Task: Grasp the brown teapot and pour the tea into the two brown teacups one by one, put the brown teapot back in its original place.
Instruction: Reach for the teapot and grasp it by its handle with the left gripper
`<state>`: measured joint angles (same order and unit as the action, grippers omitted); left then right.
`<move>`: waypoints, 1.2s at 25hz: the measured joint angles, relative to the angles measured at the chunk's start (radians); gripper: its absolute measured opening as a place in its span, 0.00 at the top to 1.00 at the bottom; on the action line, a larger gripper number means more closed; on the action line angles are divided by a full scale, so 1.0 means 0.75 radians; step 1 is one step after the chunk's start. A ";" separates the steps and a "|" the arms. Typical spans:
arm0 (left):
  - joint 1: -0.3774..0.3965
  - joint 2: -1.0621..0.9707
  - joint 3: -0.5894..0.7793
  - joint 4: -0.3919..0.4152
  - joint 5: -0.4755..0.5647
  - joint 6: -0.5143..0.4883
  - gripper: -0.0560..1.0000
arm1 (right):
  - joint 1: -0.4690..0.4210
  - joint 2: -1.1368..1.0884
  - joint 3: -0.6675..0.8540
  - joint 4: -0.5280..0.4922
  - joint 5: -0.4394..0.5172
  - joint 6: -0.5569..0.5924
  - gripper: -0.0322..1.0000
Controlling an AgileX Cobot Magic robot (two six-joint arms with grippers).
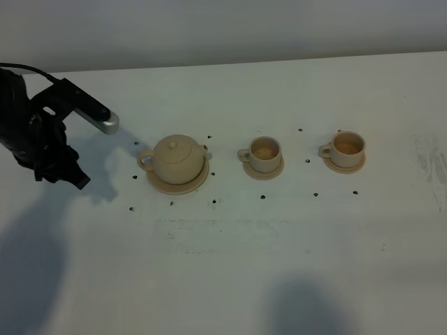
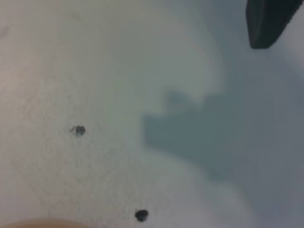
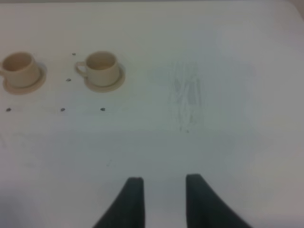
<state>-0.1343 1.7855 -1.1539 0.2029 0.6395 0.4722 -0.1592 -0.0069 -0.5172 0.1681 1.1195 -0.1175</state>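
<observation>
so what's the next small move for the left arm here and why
Probably ease the left gripper right toward the brown teapot, lining up on its loop handle. The teapot sits untouched on its saucer plate, handle facing that arm, and the gripper holds nothing.

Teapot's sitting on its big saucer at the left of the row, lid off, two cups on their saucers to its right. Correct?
One thing is wrong: the lid is on. The exterior high view shows the brown teapot with its domed, knobbed lid in place. The rest holds: it sits on the large saucer at the left of the row, with the two teacups on their small saucers to its right.
</observation>
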 joint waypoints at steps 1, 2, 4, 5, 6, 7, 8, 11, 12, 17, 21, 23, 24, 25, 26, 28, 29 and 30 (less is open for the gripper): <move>-0.006 0.005 -0.007 0.013 -0.006 -0.008 0.55 | 0.000 0.000 0.000 0.000 0.000 0.000 0.75; -0.014 0.008 -0.016 0.024 -0.012 -0.014 0.55 | 0.000 0.000 0.000 0.000 0.000 0.000 0.75; -0.026 0.010 -0.038 0.034 -0.022 -0.025 0.55 | 0.000 0.000 0.000 0.000 0.000 0.000 0.75; -0.031 0.011 -0.054 0.036 -0.025 -0.027 0.55 | 0.000 0.000 0.000 0.000 0.000 0.000 0.75; -0.034 0.011 -0.069 0.036 -0.027 -0.029 0.55 | 0.000 0.000 0.000 0.000 0.000 0.000 0.75; -0.037 0.011 -0.091 0.036 -0.027 -0.029 0.55 | 0.000 0.000 0.000 0.000 0.000 0.000 0.75; -0.038 0.011 -0.116 0.034 -0.028 -0.029 0.55 | 0.000 0.000 0.000 0.000 0.000 0.000 0.75; -0.044 0.011 -0.181 -0.012 -0.032 0.001 0.55 | 0.000 0.000 0.000 0.000 0.000 0.000 0.75; -0.046 0.011 -0.195 -0.046 -0.032 0.038 0.55 | 0.000 0.000 0.000 0.000 0.000 0.000 0.75; -0.047 0.048 -0.225 -0.228 0.022 0.263 0.55 | 0.000 0.000 0.000 0.000 0.000 0.000 0.75; -0.047 0.079 -0.228 -0.321 0.038 0.418 0.55 | 0.000 0.000 0.000 0.000 0.000 0.000 0.75; -0.047 0.093 -0.243 -0.381 0.044 0.494 0.55 | 0.000 0.000 0.000 0.000 0.000 0.000 0.75; -0.047 0.105 -0.253 -0.399 0.044 0.516 0.55 | 0.000 0.000 0.000 0.000 0.000 0.000 0.75; -0.047 0.120 -0.270 -0.412 0.047 0.537 0.55 | 0.000 0.000 0.000 0.000 0.000 0.000 0.75; -0.047 0.134 -0.290 -0.424 0.053 0.555 0.55 | 0.000 0.000 0.000 0.000 0.000 0.000 0.75; -0.047 0.173 -0.333 -0.438 0.075 0.582 0.55 | 0.000 0.000 0.000 0.000 0.000 0.000 0.75; -0.047 0.191 -0.357 -0.443 0.094 0.596 0.55 | 0.000 0.000 0.000 0.000 0.000 0.000 0.75; -0.047 0.212 -0.381 -0.451 0.115 0.614 0.55 | 0.000 0.000 0.000 0.000 0.000 0.000 0.75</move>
<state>-0.1696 1.9442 -1.4399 -0.1351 0.7259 0.9327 -0.1592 -0.0069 -0.5172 0.1681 1.1195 -0.1175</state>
